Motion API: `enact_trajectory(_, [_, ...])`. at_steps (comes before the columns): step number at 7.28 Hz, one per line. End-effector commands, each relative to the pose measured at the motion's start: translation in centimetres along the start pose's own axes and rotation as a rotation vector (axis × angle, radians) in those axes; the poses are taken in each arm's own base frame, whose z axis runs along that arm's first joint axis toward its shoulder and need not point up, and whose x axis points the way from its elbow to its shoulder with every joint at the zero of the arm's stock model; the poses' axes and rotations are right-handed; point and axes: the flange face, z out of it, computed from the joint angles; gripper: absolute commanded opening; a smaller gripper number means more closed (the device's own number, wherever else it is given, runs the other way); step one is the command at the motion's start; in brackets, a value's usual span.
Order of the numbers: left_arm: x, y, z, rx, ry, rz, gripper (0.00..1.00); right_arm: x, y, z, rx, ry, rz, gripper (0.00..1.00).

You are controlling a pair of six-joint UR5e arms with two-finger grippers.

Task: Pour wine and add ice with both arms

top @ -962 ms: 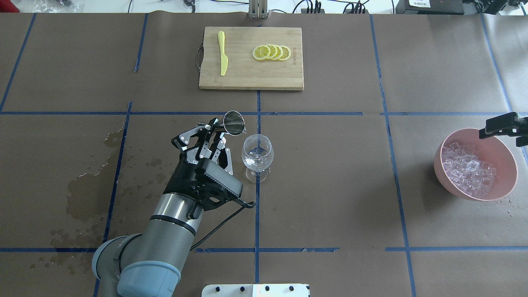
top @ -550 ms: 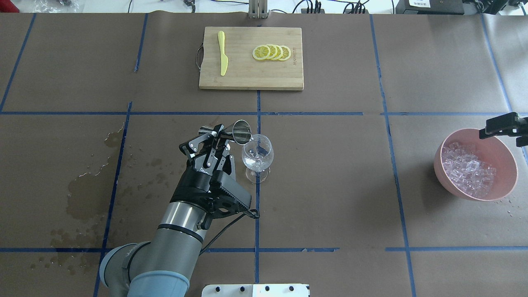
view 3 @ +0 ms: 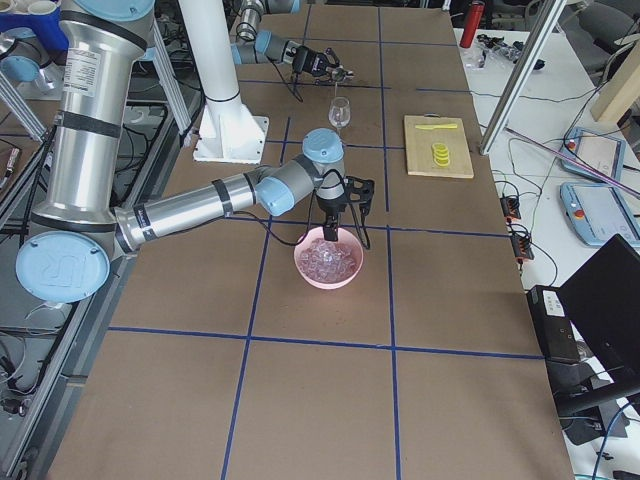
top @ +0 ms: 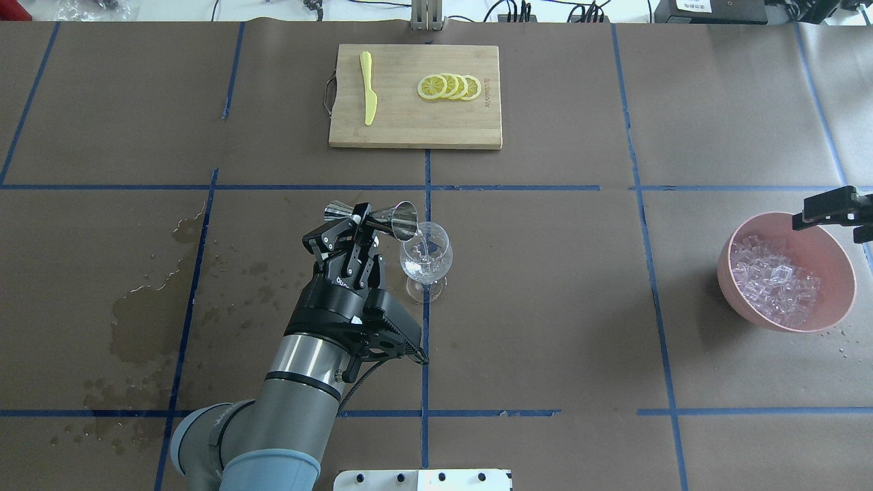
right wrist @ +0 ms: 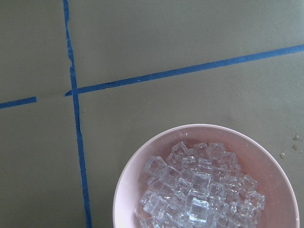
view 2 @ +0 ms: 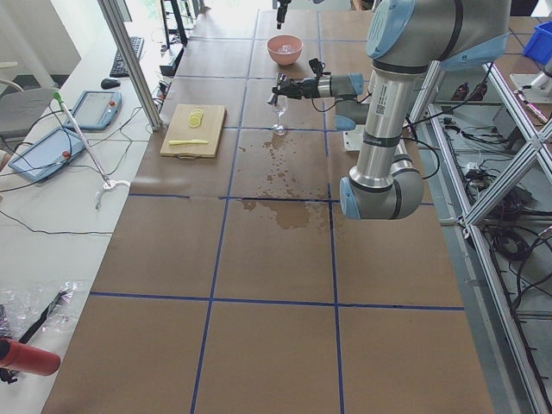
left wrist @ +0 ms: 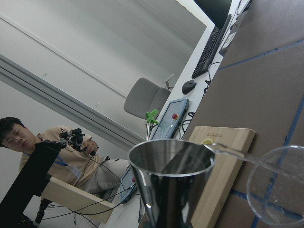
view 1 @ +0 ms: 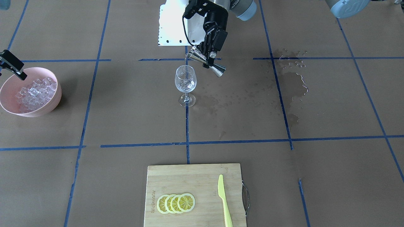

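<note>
left claw: the left claw (top: 365, 217) is clamped tight around the narrow waist of a steel jigger (top: 404, 221), fingers nearly together on it

jigger: tipped way over on its side, open mouth aimed at the wine glass (top: 426, 254), lip right above the glass rim. The left wrist cam shows a thin clear stream running off the lip toward the glass

wine glass: upright on the desk (top: 545, 307), sitting on a blue tape line, a bit of clear liquid in the bowl of it, just to the right of the left claw

right claw: the right claw (top: 822, 210) hangs above the pink bowl (top: 829, 245), nothing visible in it. Honestly can't tell how wide it's spread, only a slice of it shows at the frame edge

ice: the ice (top: 774, 279) is all piled in the pink bowl, below the right claw and not touching it. It's way over on the right side of the desk, well apart from the left claw and the glass

right wrist cam: looks straight down, bowl and cubes in the lower right of the shot

other stuff: cutting board (top: 415, 95) at the far edge with lemon slices (top: 450, 86) and a yellow knife (top: 368, 87)

desk: wet patch (top: 143, 320) on the brown paper off to the left
</note>
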Motion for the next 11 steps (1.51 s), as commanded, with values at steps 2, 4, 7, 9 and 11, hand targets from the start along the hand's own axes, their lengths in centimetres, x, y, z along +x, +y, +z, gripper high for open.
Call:
enact_trajectory(2, [-0.58,-0.83,-0.05,-0.002,-0.026,0.181,0.00,-0.02,-0.02,-0.02,0.000,-0.001,0.000,1.00])
enact_trajectory(4, [-0.46,-0.69,0.00,-0.006,-0.029,0.248,0.00,-0.02,-0.02,-0.02,0.000,-0.001,0.000,1.00])
enact_trajectory(7, [-0.49,-0.49,-0.01,-0.020,-0.051,0.337,0.00,-0.09,0.00,-0.09,0.002,-0.003,-0.002,1.00])
enact_trajectory(9, [0.07,-0.29,0.20,-0.025,-0.049,0.356,0.00,-0.13,0.03,-0.05,0.001,-0.002,-0.003,1.00])
enact_trajectory(11, [-0.03,-0.35,-0.05,-0.026,-0.061,0.346,0.00,-0.19,0.03,-0.21,0.003,-0.004,-0.004,1.00])
